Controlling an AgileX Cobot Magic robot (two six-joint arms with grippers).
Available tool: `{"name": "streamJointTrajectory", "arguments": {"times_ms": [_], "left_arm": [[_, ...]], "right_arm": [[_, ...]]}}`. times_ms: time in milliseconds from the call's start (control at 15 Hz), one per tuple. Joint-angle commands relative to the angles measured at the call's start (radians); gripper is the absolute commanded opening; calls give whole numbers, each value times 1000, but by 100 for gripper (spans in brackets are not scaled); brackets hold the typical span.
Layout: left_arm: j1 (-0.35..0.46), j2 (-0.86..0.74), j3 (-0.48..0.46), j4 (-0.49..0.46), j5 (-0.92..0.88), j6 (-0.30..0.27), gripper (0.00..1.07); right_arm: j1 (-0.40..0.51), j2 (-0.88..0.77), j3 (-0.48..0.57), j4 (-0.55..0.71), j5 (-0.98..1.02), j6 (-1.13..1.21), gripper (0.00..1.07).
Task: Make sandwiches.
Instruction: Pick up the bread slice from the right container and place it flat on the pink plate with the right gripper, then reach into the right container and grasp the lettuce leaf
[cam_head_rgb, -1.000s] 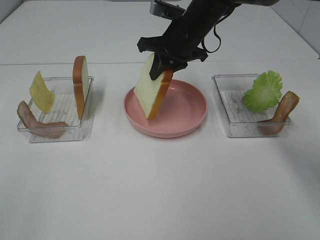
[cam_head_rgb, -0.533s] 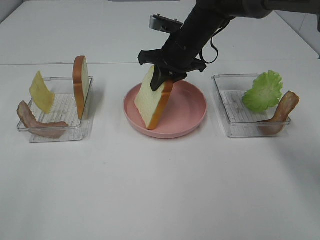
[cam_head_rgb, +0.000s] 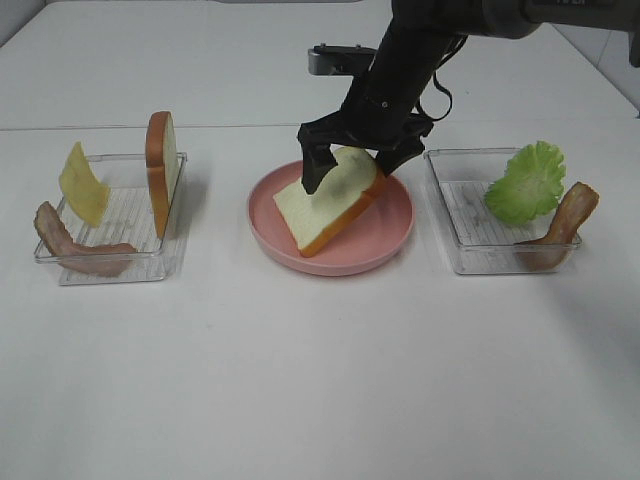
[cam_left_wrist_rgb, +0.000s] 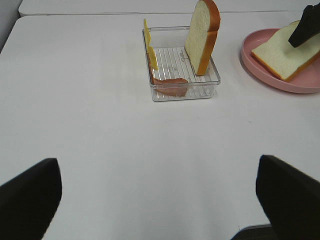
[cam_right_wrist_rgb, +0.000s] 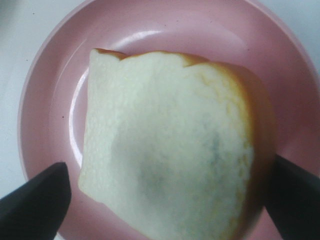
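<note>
A white-faced bread slice (cam_head_rgb: 325, 208) (cam_right_wrist_rgb: 165, 145) with orange-brown crust lies slightly tilted in the pink plate (cam_head_rgb: 392, 243). My right gripper (cam_head_rgb: 350, 172) (cam_right_wrist_rgb: 165, 210) hovers just above it, open, one finger to each side and neither gripping it. A second bread slice (cam_head_rgb: 162, 170) (cam_left_wrist_rgb: 202, 35) stands on edge in the left tray (cam_head_rgb: 120, 270), beside a yellow cheese slice (cam_head_rgb: 82, 185) and a brown bacon strip (cam_head_rgb: 75, 248). My left gripper (cam_left_wrist_rgb: 160, 210) is open over bare table, well short of that tray.
The right clear tray (cam_head_rgb: 470, 262) holds a ruffled green lettuce leaf (cam_head_rgb: 527, 182) and another bacon strip (cam_head_rgb: 565, 225). The right arm (cam_head_rgb: 410, 60) reaches in from the back right above the plate. The table top is white, with a seam along the back.
My right gripper opened and let go of the bread slice. The slice went from hanging upright over the plate to lying in it.
</note>
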Motion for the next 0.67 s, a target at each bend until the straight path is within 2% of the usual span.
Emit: {"name": "streamJointTrajectory", "arguments": {"times_ms": [67, 200, 533, 667], "left_arm": [[6, -17, 2, -3, -4, 2, 101], [6, -17, 2, -3, -4, 2, 101], [6, -17, 2, -3, -4, 3, 101], [6, -17, 2, -3, -4, 3, 101]], "right_arm": [[-2, -56, -70, -88, 57, 12, 99], [-2, -86, -118, -147, 102, 20, 99], [-5, -143, -306, -395, 339, 97, 99], [-5, -158, -306, -429, 340, 97, 99]]}}
